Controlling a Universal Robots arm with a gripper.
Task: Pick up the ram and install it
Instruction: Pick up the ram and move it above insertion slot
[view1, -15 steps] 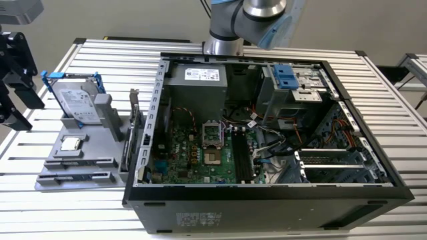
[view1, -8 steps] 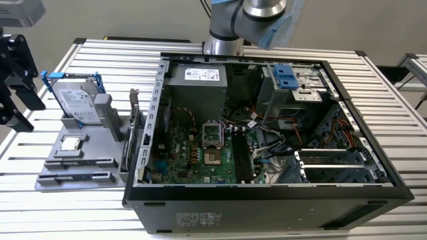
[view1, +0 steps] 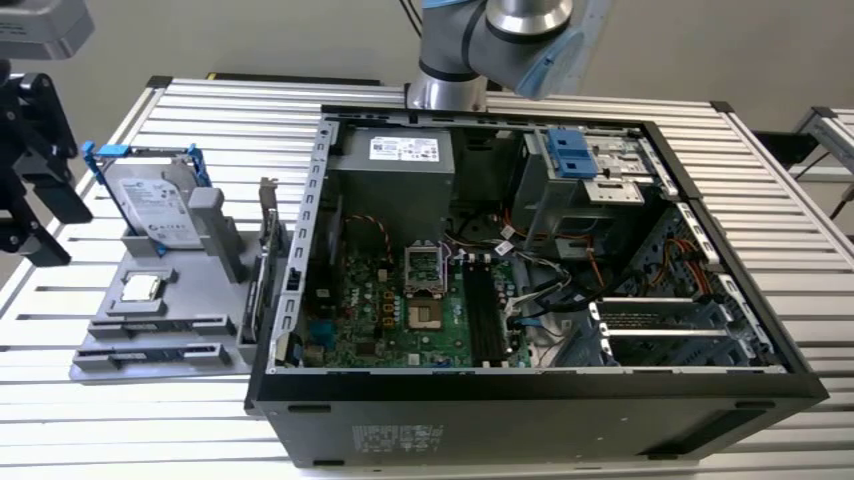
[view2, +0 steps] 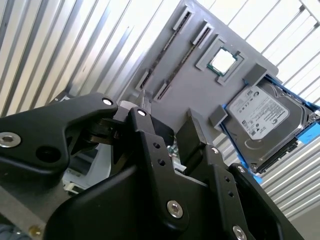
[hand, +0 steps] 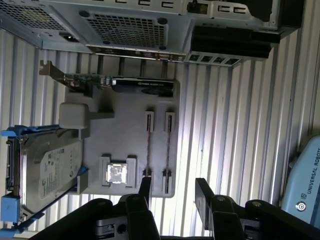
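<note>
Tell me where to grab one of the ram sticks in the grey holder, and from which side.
Pinch the ram stick across its two flat faces near mid-length, coming straight down from above the grey holder. It stands on edge in a slot with clips at both ends, so only its top edge and middle are free.

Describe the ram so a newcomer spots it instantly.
Grey holder plate, at the exterior view's left of the open computer case. Two slim dark sticks stand edge-up along it: the ram. Its neighbours are a square chip and a blue-framed drive, both far wider.
</note>
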